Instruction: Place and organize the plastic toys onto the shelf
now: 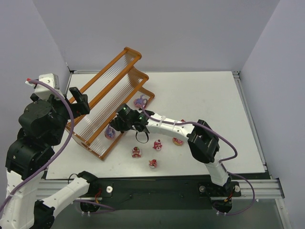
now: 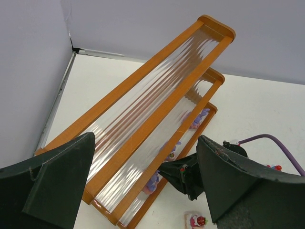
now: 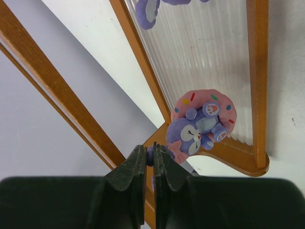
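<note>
shelf (image 2: 157,132): a long orange-brown step rack with clear ribbed slats. in the top view it lies slanted on the white table (image 1: 205,95), from 1 o'clock down to 7 o'clock, left of the middle.
right gripper (image 3: 148,149): at the low step of the shelf, near its 7 o'clock end. the fingers are almost together, with just a thin gap, and a small purple bit sits between the tips.
bunny on a pink donut (image 3: 200,124): lies on the low step by the corner of the frame, at 1 o'clock from the right gripper's tips and touching them.
second purple toy (image 3: 147,12): farther up the same step, at 12 o'clock in the right wrist view. only part of it shows.
left gripper (image 2: 145,138): up in the air over the left side of the shelf. its fingers are wide apart and hold nothing.
toys on the table: five small red and pink ones, at 2 to 3 o'clock from the shelf's low end. among them are the donut toy (image 1: 177,141), the red and white toy (image 1: 157,144), the near toy (image 1: 137,152) and the front toy (image 1: 153,163).
</note>
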{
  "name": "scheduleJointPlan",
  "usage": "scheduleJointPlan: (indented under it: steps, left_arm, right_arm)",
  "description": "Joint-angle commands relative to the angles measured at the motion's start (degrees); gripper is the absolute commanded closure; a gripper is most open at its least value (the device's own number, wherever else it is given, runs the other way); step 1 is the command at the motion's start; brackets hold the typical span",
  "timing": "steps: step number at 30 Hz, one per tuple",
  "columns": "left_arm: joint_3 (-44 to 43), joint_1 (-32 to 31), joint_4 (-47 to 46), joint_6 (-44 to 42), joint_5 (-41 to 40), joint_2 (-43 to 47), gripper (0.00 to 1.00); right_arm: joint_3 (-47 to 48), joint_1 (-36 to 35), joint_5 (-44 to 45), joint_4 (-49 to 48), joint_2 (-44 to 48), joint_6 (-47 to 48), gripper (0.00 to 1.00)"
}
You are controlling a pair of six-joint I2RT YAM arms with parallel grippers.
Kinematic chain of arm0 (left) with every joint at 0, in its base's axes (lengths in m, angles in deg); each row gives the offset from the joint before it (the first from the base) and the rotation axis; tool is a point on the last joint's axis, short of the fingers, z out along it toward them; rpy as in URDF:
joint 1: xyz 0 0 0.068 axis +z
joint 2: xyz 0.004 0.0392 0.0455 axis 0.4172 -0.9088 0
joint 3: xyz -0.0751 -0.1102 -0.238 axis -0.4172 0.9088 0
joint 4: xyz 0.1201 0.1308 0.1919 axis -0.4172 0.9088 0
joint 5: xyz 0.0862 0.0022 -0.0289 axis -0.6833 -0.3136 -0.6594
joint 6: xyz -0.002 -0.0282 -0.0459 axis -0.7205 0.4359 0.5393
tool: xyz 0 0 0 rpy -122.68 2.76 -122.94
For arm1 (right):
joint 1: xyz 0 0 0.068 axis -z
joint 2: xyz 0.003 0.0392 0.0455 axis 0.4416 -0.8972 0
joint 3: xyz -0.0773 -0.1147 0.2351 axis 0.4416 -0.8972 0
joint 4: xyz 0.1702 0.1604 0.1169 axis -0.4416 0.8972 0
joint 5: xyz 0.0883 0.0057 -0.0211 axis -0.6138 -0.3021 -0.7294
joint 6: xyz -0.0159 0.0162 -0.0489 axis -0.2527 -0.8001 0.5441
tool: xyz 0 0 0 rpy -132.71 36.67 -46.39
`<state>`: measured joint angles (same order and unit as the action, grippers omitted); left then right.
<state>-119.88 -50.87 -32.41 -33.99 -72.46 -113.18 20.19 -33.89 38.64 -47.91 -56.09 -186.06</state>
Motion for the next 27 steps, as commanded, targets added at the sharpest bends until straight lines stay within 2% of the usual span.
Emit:
scheduleJointPlan:
  steps: [1,8,23,27]
  left_arm:
    - [-1.97,-0.33,-0.06,-1.34,-0.01,-0.14,0.03]
    - [-2.84,-0.33,2.39,-2.92,-2.29,0.65,0.03]
    - [1.64,-1.64,3.10,-8.90,-18.19,5.22,0.03]
    - [2.08,-1.99,2.66,-9.16,-19.17,5.93,0.03]
  right_arm:
    - [-0.75,-1.51,1.14,-4.00,-0.92,-4.29,1.00]
    - [-1.98,-2.31,2.10,-6.55,-2.07,-4.91,1.00]
    - [-1.46,-3.27,2.81,-4.45,-3.91,-6.23,1.00]
    - [-0.75,-3.62,2.46,-3.92,-4.53,-7.10,1.00]
